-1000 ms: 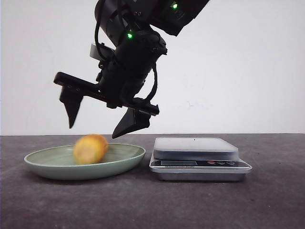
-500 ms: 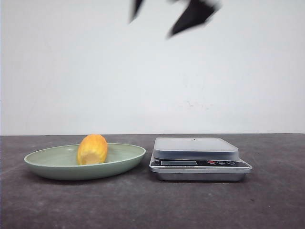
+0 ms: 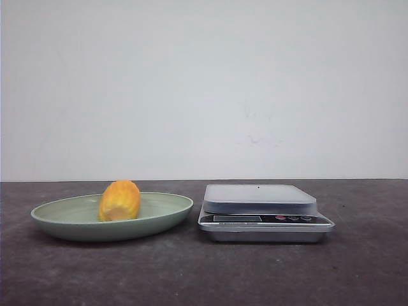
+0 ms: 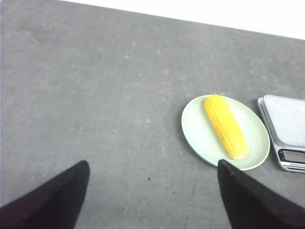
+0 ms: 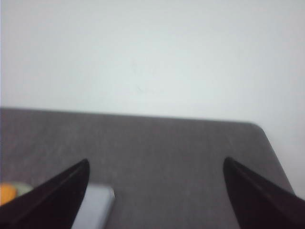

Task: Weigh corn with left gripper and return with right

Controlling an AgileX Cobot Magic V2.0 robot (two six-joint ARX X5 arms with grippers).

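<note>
The yellow-orange corn (image 3: 119,200) lies in the pale green plate (image 3: 64,220) at the left of the table. It also shows in the left wrist view (image 4: 226,126), on the plate (image 4: 195,136). The silver scale (image 3: 261,211) stands right of the plate with nothing on its platform. Neither gripper shows in the front view. My left gripper (image 4: 153,169) is open and empty, high above the bare table beside the plate. My right gripper (image 5: 156,167) is open and empty, high above the table near the scale (image 5: 95,207).
The dark grey table (image 3: 204,274) runs back to a white wall (image 3: 204,83). In the right wrist view the table's far corner (image 5: 257,126) shows against the wall.
The gripper that hung open over the plate has risen up and out of the front view. The corn has settled still in the plate.
</note>
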